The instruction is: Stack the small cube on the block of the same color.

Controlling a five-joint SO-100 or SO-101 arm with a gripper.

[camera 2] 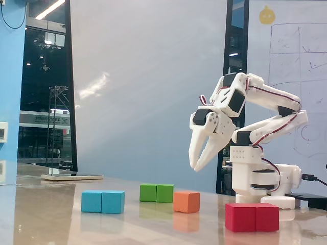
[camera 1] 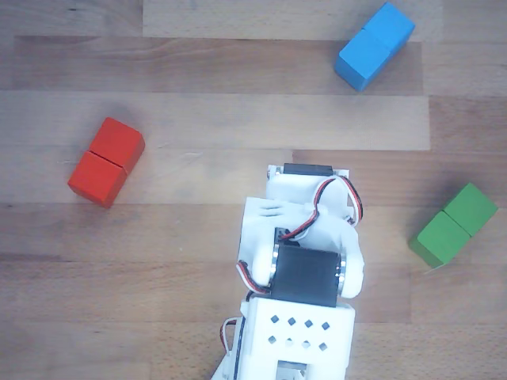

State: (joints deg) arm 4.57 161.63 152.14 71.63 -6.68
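The small cube (camera 2: pixel 186 201) is plain orange and sits on the table between the green and red blocks in the fixed view. In the other view it is hidden under the arm (camera 1: pixel 305 245). No other orange block is in view; the red two-cube block (camera 2: pixel 252 217) (camera 1: pixel 105 161) is nearest in hue. My gripper (camera 2: pixel 194 168) hangs tips-down well above the cube and slightly to its right. Its fingertips are nearly together with nothing between them.
A blue two-cube block (camera 2: pixel 102 201) (camera 1: pixel 374 45) lies to the left in the fixed view, and a green one (camera 2: pixel 156 193) (camera 1: pixel 453 226) sits just behind the cube. The arm's base (camera 2: pixel 260 181) stands behind the red block. A flat board (camera 2: pixel 71 177) rests at the far left.
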